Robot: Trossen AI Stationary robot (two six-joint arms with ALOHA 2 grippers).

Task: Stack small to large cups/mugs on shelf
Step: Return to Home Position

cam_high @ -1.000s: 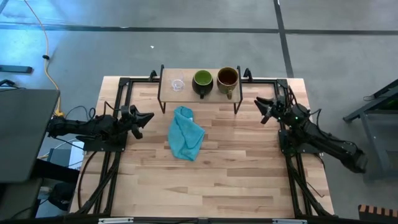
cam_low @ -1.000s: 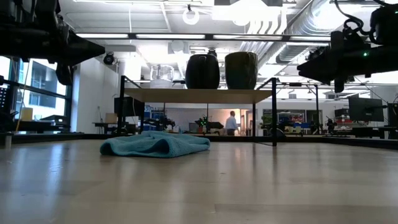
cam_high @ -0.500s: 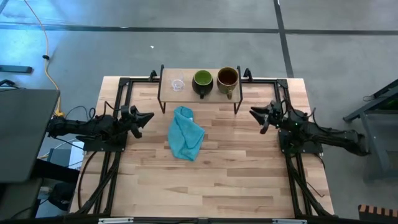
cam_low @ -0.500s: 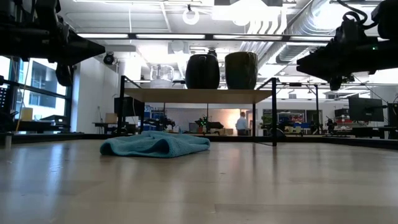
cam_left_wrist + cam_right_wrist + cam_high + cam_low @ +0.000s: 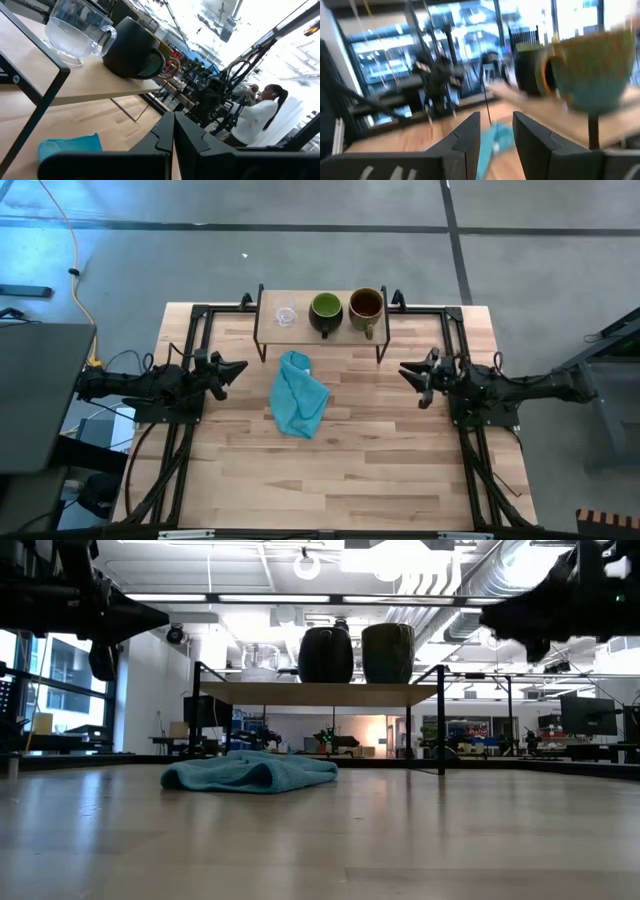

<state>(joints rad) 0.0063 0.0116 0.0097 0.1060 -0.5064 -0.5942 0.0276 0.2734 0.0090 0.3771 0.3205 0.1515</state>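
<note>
Seen from above, the shelf (image 5: 303, 302) stands at the far edge of the table (image 5: 350, 470) with all three pieces in a row on it. The glass cup (image 5: 286, 316) is at its left end, the dark mug (image 5: 326, 308) shows its green inside in the middle, and the olive-tan mug (image 5: 366, 304) is just beside it, brown inside. From table height those insides are hidden. The two mugs are plain dark shapes on the board, and the glass is only faintly there, as far as I can make out.

A teal cloth (image 5: 300, 394) lies crumpled on the table in front of the shelf, between the two arms and touching neither. In the left wrist view a person in a white top (image 5: 260, 120) stands in the room beyond.

The left gripper (image 5: 235, 370) hangs over the left side of the table, its fingers (image 5: 150, 142) pressed together on nothing. The right gripper (image 5: 410, 375) hangs over the right side, well clear of the shelf, its fingers (image 5: 465, 135) parted with a gap and empty.
</note>
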